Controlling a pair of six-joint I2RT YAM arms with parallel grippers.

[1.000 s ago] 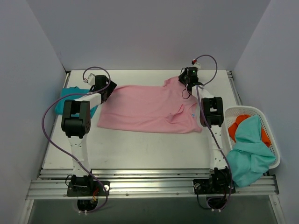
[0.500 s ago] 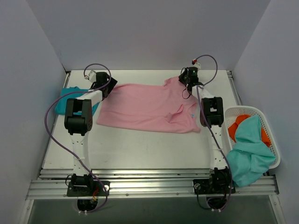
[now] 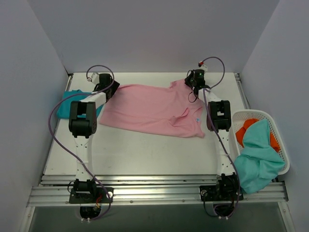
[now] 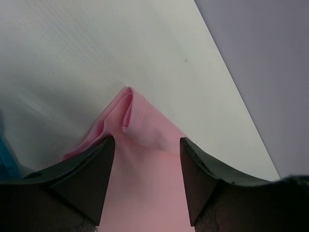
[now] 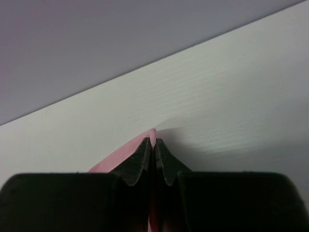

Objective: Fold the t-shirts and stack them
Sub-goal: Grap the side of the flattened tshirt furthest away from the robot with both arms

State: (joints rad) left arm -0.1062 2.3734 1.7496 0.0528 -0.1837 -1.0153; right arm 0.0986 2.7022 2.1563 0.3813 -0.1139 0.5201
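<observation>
Pink t-shirt (image 3: 154, 108), far corners
Right end effector (image 5: 154, 142) pinches one; left end effector (image 4: 147, 140) gapes astride the other — closing too high may miss it.

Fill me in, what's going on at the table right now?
Both arms are at the pink t-shirt, which lies spread across the far half of the table. The right end effector is shut on its far right corner. The left end effector straddles the far left corner with jaws apart, not yet gripping. A teal-blue t-shirt lies at the left edge, and more clothes sit in the basket on the right.
</observation>
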